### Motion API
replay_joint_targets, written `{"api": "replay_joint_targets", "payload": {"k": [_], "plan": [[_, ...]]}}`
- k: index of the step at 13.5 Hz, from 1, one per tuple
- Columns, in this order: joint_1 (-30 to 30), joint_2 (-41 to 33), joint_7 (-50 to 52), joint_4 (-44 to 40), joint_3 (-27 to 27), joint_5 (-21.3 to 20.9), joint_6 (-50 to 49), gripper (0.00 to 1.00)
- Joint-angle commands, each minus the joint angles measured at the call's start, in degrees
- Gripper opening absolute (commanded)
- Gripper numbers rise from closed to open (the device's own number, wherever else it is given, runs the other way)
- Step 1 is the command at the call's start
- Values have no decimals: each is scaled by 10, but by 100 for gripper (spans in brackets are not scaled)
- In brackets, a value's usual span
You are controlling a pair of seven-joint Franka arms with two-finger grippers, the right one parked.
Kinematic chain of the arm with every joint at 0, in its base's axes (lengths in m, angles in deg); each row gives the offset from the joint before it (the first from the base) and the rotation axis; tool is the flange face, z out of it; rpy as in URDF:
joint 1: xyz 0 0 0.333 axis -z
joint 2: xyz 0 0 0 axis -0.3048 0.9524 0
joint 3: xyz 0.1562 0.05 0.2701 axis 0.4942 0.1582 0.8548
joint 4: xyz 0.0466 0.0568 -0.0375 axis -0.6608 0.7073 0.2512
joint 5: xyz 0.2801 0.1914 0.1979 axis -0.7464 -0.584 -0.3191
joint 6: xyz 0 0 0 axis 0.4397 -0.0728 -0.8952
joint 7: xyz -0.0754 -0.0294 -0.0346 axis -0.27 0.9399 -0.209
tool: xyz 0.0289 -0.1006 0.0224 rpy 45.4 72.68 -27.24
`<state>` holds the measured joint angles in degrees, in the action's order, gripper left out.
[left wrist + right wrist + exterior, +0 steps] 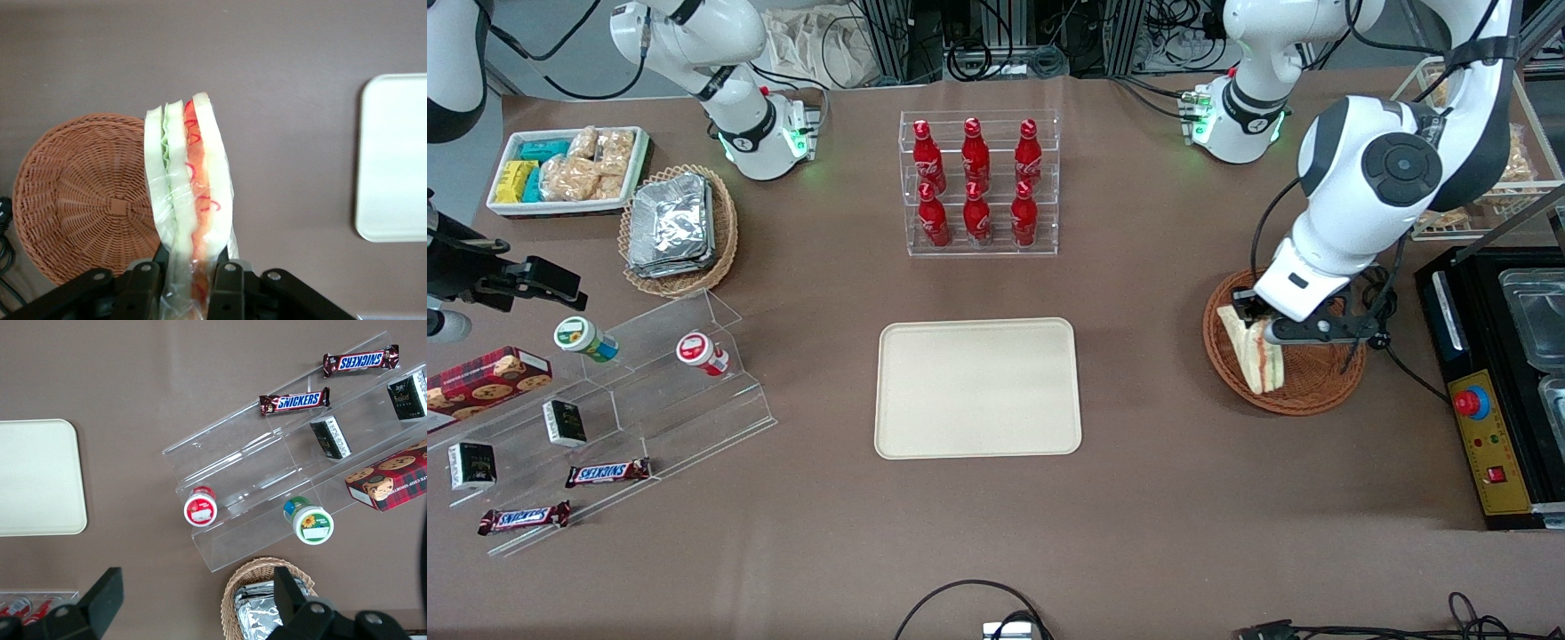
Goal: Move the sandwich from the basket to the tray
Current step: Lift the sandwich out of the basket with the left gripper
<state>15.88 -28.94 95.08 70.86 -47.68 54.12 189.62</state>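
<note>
The tray lies well apart from the basket, toward the parked arm's end. My arm bends down over the basket. My gripper pinches the sandwich by one end; it hangs above the basket's edge, long axis pointing away from my fingers.

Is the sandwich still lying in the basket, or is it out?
Out. The gripper, above the basket, is shut on the sandwich, which hangs past the rim; the basket looks empty.
</note>
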Motion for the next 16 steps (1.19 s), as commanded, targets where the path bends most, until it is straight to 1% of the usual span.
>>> {"api": "replay_joint_targets", "payload": {"k": [1, 2, 5, 10, 14, 16], "plan": [[3, 42, -1, -64, -28, 5, -33, 24], [3, 51, -3, -70, -42, 3, -32, 23], [3, 82, 7, -97, -95, -1, -25, 23], [4, 123, 75, -133, -150, -9, -25, 22], [5, 228, 180, -202, -208, -98, -24, 21], [45, 269, 231, -226, -212, -148, -24, 21]]}}
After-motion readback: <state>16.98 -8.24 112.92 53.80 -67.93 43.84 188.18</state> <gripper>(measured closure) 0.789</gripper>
